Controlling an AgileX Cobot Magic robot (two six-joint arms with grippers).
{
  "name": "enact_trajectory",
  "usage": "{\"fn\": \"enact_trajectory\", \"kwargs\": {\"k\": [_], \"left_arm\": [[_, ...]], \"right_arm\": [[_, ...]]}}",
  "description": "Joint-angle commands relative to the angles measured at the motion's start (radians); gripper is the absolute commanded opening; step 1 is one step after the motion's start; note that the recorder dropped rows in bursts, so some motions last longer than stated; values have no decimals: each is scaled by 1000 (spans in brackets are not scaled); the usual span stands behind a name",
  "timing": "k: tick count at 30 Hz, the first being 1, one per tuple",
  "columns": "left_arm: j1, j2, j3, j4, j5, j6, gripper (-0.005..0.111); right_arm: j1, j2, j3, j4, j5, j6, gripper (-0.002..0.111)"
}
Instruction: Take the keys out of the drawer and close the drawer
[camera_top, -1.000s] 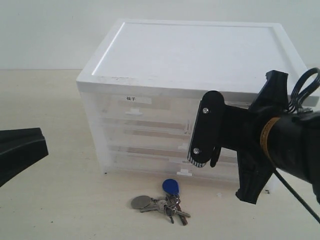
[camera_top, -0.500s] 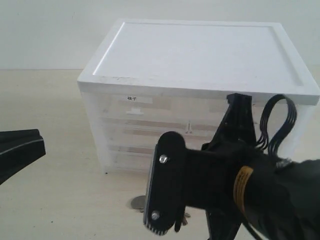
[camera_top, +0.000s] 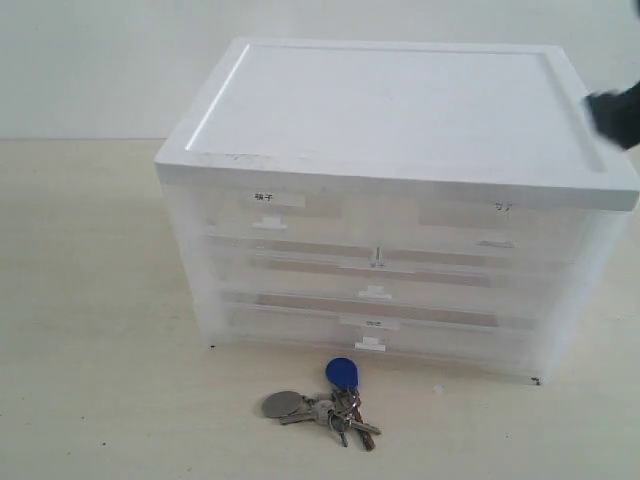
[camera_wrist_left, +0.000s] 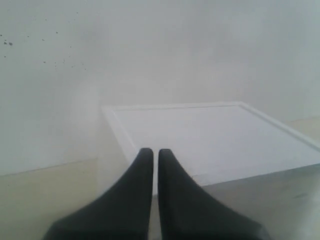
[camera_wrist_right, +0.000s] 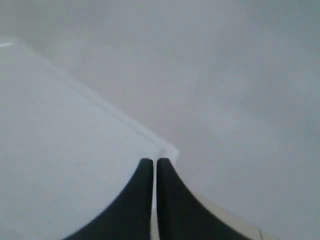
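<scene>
On the table (camera_top: 100, 380) in the exterior view, the keys (camera_top: 325, 402) lie just before the cabinet (camera_top: 400, 110), its drawer (camera_top: 490, 228) flush; only a clean retreat, clear of the cabinet, seems left. The bunch runs left-right, blue fob (camera_top: 342, 373) toward the cabinet. Left wrist view: left gripper (camera_wrist_left: 151, 155) pinched together, empty. Right wrist view: right gripper (camera_wrist_right: 149, 165) likewise.

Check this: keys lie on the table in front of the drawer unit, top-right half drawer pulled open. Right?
Not quite. The keys do lie on the table in front of the drawer unit, but the top-right half drawer is shut, its front flush with the drawers around it. The exterior view shows this.
</scene>
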Motion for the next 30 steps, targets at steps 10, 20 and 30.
{"fn": "enact_trajectory", "kwargs": {"k": [10, 20, 30], "left_arm": [[92, 330, -134, 6, -4, -26, 5], [160, 435, -163, 39, -69, -19, 5], [259, 504, -163, 28, -150, -48, 5]], "right_arm": [[-635, 52, -33, 500, -328, -292, 0], [-843, 313, -141, 1104, -388, -759, 0], [-843, 387, -148, 1361, -460, -1026, 0]]}}
